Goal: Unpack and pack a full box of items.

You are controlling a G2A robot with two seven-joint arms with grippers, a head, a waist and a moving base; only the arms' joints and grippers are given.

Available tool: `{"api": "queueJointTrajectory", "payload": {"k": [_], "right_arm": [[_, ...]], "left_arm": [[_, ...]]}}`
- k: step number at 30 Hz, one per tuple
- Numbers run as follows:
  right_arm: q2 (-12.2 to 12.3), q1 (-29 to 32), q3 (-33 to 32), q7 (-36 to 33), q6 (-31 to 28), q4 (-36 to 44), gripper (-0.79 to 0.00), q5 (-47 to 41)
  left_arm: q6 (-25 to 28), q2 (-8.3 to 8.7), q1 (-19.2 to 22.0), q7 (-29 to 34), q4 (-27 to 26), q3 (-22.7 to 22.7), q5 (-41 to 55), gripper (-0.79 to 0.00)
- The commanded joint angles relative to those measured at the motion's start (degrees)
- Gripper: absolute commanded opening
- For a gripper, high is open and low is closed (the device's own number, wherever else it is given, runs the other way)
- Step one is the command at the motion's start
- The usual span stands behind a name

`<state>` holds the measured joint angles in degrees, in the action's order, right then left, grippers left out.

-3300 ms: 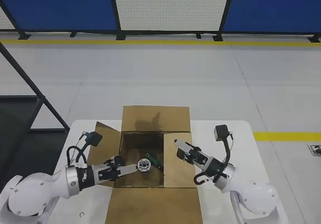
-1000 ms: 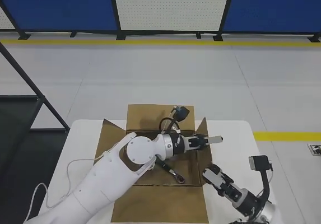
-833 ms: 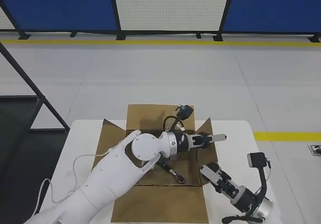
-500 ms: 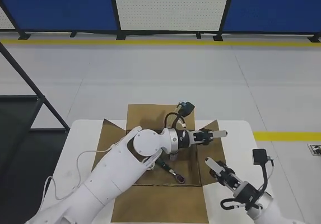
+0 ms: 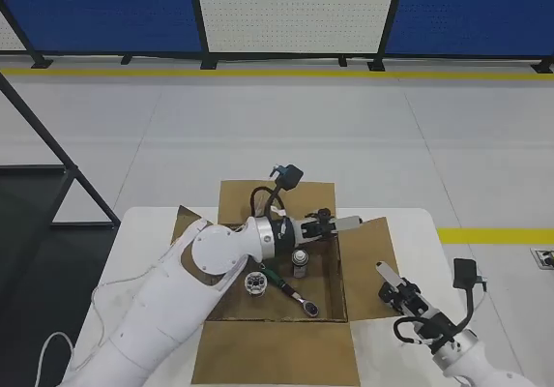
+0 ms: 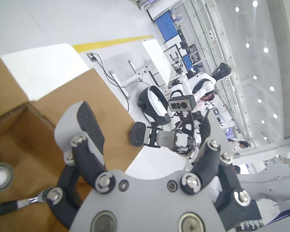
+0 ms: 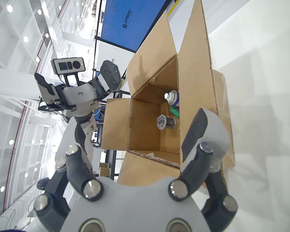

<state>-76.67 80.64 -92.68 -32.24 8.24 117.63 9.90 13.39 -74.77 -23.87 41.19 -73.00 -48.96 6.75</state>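
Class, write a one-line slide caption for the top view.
Open left gripper hovers over a cardboard box holding a spray can and ratchet; open right gripper beside it.

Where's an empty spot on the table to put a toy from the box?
The white table is bare beside the right flap, past the right gripper, and at the far left corner beside the left flap. Inside the box is crowded: spray can, round part, ratchet, with the left gripper above.
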Motion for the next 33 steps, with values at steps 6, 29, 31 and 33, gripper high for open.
{"api": "queueJointTrajectory", "payload": {"k": [6,29,31,33], "right_arm": [[0.0,0.0,0.0,0.0,0.0,0.0,0.000,0.0],[0.2,-2.9,3.5,4.3,1.9,-5.6,0.000,-2.0],[0.3,-3.4,3.8,4.9,2.0,-6.9,0.000,-1.8],[0.3,-3.7,4.1,5.3,2.0,-8.1,0.000,-2.1]], "left_arm": [[0.0,0.19,-0.3,0.1,-0.4,-0.3,-0.2,0.000],[-7.8,4.60,-24.1,-18.2,-26.2,-18.8,-11.5,0.000],[-8.1,5.20,-28.4,-18.5,-30.4,-22.2,-11.4,0.000],[-8.5,5.73,-32.1,-19.2,-34.1,-25.8,-11.7,0.000]]}}
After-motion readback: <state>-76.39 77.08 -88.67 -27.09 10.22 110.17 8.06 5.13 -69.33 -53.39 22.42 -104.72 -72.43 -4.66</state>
